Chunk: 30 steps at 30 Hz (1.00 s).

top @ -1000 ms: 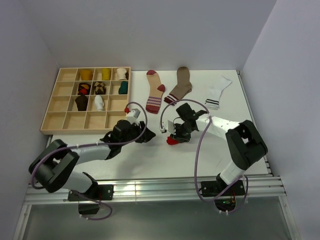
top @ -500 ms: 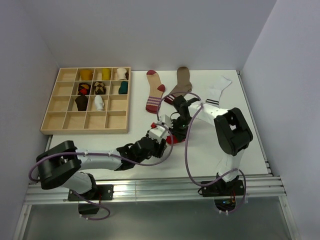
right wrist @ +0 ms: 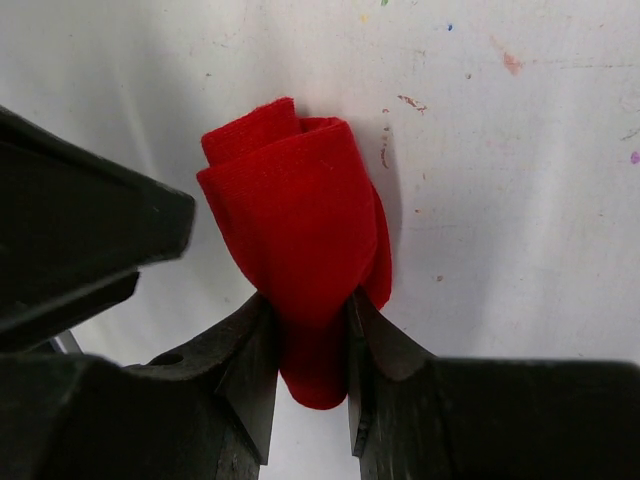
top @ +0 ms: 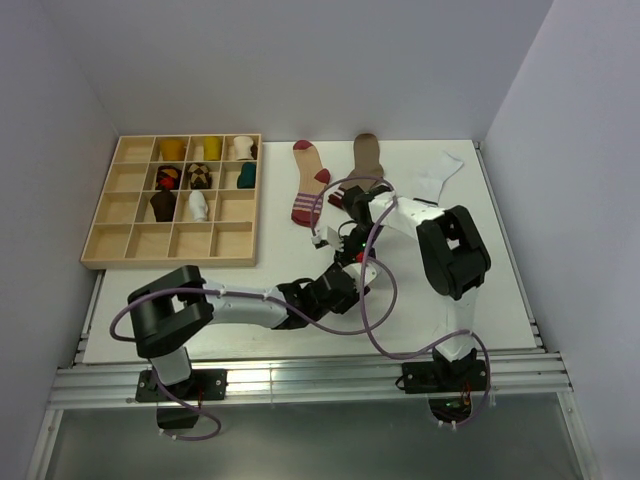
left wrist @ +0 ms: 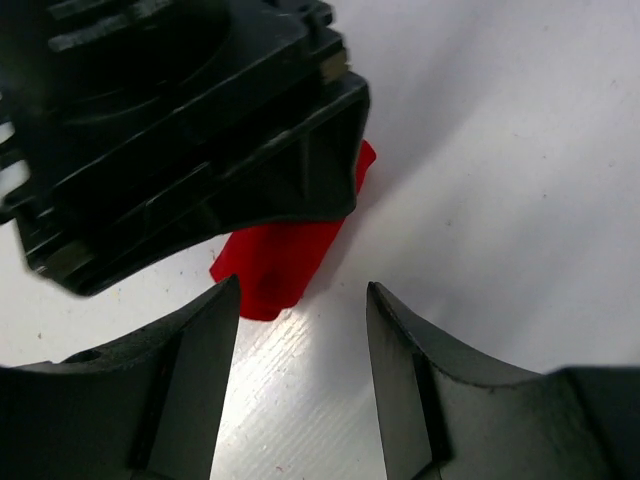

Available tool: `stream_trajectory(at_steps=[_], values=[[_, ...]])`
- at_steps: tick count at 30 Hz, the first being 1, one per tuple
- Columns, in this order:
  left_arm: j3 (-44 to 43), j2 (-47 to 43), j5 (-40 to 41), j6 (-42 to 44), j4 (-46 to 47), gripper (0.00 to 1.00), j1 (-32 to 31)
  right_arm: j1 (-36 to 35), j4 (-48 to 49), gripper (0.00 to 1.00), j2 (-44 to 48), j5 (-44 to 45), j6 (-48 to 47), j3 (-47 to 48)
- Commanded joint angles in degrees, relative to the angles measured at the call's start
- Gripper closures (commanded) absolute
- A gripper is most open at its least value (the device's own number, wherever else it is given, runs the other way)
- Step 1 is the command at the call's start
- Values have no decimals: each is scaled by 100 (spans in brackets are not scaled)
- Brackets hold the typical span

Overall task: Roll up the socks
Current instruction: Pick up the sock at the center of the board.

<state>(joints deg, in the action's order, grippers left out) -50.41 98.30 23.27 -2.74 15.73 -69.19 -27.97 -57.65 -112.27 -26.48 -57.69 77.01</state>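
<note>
White tabletop (top: pixel 270 250), pale grey walls on three sides.

- **Item one:** rolled red fabric sock (right wrist: pixel 300 230), lying on the bare table near its centre, on the near side of the flat socks.
- **Right gripper (right wrist: pixel 308 320):** fingers clamped tight on the roll's near end, with fabric bulging out beyond the tips.
- **Left gripper (left wrist: pixel 300 305):** fingers spread apart, holding nothing. The roll's end sits at the mouth of the gap; contact cannot be told.
- **Laid flat toward the far edge:**
  - cream sock with maroon toe, heel and striped cuff (top: pixel 310 185)
  - tan-brown sock (top: pixel 365 160), its lower part behind the right arm
  - white sock (top: pixel 445 165) with dark-striped cuff
- **Far left:** shallow wooden compartment tray (top: pixel 165 260), several cells holding small coloured fabric bundles (top: pixel 173 148).
</note>
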Motion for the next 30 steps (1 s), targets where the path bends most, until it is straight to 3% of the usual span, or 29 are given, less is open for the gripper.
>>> stream_trajectory(at_steps=[1,22,30], values=[[-416,259,-235,607,-394,42,-25,10,-405,80,-471,240,-111,-38],[-1102,1138,-797,969,-896,43,520,10,-1196,80,-1121,249,-111,700],[-1295,1550,-481,1074,-1123,43,599,10,-1521,80,-1385,187,-172,920]])
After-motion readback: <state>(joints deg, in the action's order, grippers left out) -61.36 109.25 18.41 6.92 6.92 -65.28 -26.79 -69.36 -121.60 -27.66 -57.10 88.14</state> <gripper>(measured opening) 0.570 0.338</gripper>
